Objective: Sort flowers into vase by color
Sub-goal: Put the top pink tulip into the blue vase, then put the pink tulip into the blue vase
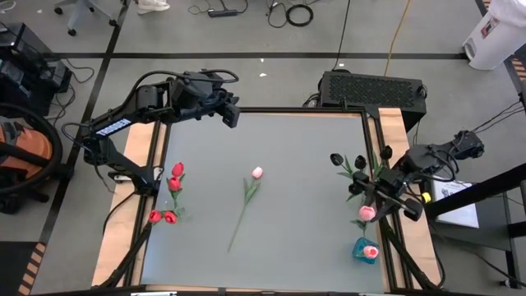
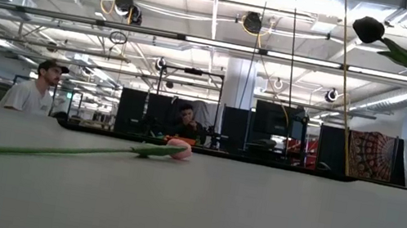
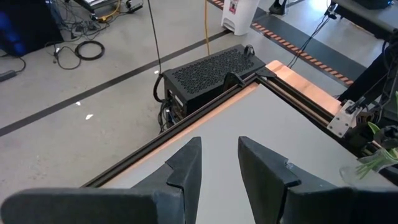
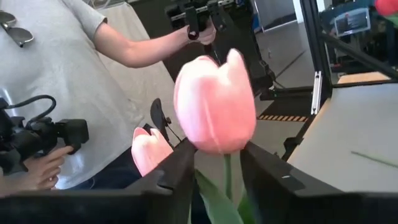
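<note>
Left gripper (image 1: pixel 233 111): parked at the table's (image 1: pixel 288 247) far-left edge, fingers (image 3: pixel 186 168) partly apart with nothing between them — waiting.

Red tulips (image 1: pixel 173 182): at the left edge, standing together; I count about four heads, two upper and two lower, though whatever holds them is hard to make out from above.

Loose pink tulip (image 1: pixel 256 173): lying flat mid-table, head toward the far side, stem trailing toward the near edge. One only. In the low view its head (image 2: pixel 178 150) rests on the surface.

Black tulips (image 1: pixel 337 159): grouped at the right edge, toward the far side; roughly three dark heads among leaves — the count is uncertain.

Right gripper (image 1: pixel 386 197): over the right edge beside the pink cluster. In the wrist view the fingers (image 4: pixel 177 168) stand apart either side of a pink stem, a pink head (image 4: pixel 214 102) just above them; no squeeze on the stem shows, so this reads as letting go.

Pink tulips placed: about two heads at the right edge, one (image 1: pixel 366 213) near the gripper, one (image 1: pixel 371 252) at a teal vase (image 1: pixel 362 247).

Step in hand: probably releasing a pink flower into its group.

Doing it well: open fully before lifting; rise straight up so the fingers do not snag leaf or head; check the stem stands unsupported; then cross for the loose pink tulip, gripping low on the stem.
</note>
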Motion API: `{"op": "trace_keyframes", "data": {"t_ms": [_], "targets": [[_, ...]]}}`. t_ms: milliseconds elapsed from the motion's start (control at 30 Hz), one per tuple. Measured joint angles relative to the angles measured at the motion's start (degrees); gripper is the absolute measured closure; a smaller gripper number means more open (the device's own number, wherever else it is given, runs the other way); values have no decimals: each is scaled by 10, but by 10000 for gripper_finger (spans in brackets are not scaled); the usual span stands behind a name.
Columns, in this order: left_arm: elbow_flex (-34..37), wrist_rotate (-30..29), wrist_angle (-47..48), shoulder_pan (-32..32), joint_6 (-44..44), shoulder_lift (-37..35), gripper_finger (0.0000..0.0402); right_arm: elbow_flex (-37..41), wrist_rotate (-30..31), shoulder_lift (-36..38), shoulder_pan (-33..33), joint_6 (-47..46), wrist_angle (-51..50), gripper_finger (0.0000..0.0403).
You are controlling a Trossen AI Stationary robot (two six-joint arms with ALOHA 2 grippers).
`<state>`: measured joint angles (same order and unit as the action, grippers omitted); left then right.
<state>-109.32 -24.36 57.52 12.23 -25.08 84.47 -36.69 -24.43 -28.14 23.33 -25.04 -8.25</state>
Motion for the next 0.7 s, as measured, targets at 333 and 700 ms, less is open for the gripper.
{"op": "trace_keyframes", "data": {"t_ms": [333,700], "targets": [[0,0,0,0,3,0,290,0,0,0,0,-59,-3,205],[0,0,0,0,3,0,290,0,-30,29,0,-120,-34,179]]}}
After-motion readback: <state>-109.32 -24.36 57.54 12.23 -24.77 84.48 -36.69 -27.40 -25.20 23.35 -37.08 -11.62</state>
